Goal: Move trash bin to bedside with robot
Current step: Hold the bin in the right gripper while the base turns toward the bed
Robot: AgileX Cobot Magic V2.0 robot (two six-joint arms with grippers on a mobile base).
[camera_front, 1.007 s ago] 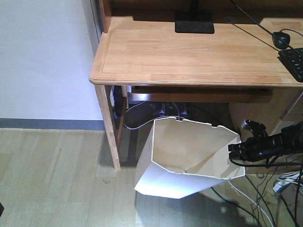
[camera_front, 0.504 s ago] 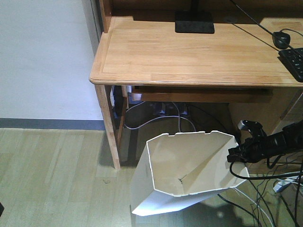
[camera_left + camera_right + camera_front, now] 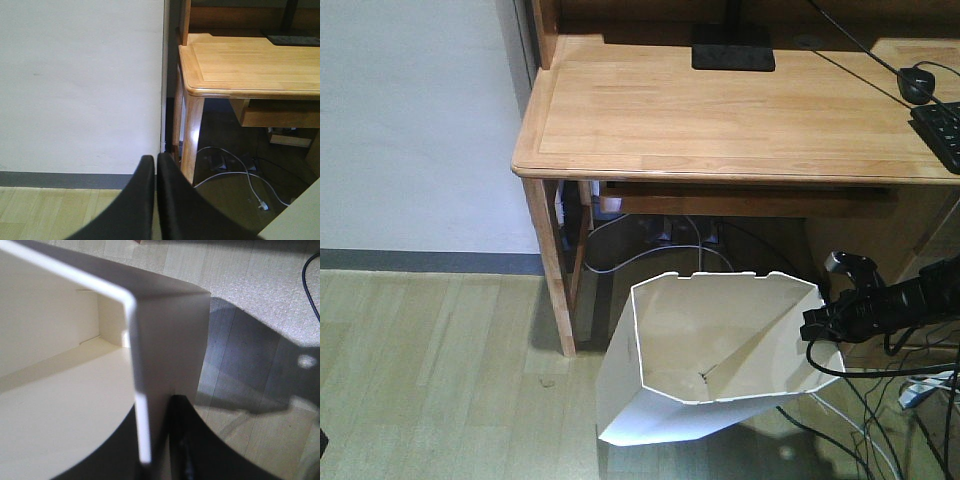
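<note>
The trash bin (image 3: 710, 350), white, thin-walled and tapered with an angular notched rim, hangs tilted above the wood floor (image 3: 430, 370) just in front of the wooden desk (image 3: 720, 110), near its leg (image 3: 552, 270). The right gripper (image 3: 817, 325) pinches the bin's right wall, one finger inside and one outside, with loose cables (image 3: 865, 400) strewn on the floor beneath that arm. The left gripper (image 3: 156, 172), facing the white wall (image 3: 80, 85), has its fingers nearly together on nothing

One trash bin (image 3: 720, 330), one desk (image 3: 720, 110) (wooden), one mouse (image 3: 917, 83), one keyboard (image 3: 940, 128).
</note>
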